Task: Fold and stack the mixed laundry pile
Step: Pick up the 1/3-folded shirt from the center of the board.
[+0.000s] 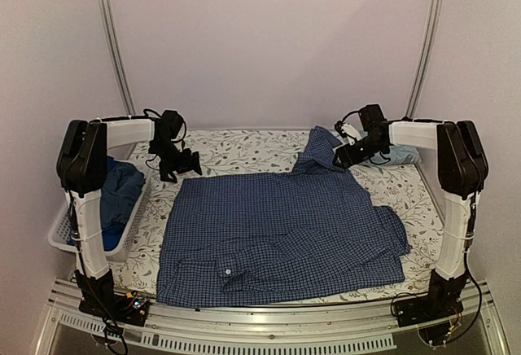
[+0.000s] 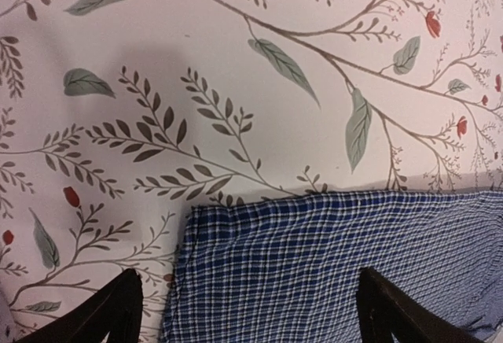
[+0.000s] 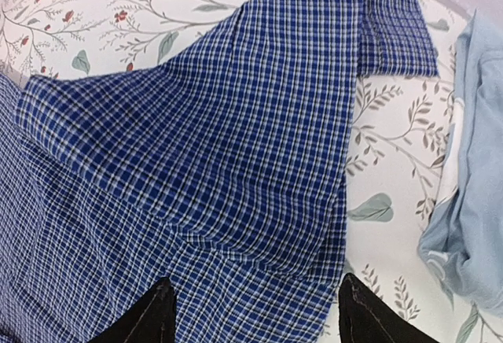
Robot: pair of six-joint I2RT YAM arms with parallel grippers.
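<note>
**Both grippers open over the far edge of the checked shirt**

Left gripper (image 2: 250, 276): the jaws stand wide apart with nothing between them. Directly below and just ahead of the fingertips lies a far corner of the dark blue checked shirt (image 2: 330, 264), its edge flat on the floral table cover (image 2: 236, 83). This position suits a pinch on that corner.

Right gripper (image 3: 253, 278): the jaws are apart and no cloth is clamped. The shoulder and collar area of the same shirt lies under and ahead of the fingertips, creased and partly doubled over. To the gripper's right, clear of the fingers, sits the light-blue shirt (image 3: 471, 186), folded on the table.

In the overhead view the checked shirt is spread across the middle of the table between the two arms, one sleeve laid across its near half. It appears to be at the flattening stage, not yet folded. Further blue garments (image 1: 122, 188) wait in the white basket (image 1: 61, 237) outboard of the left arm.
</note>
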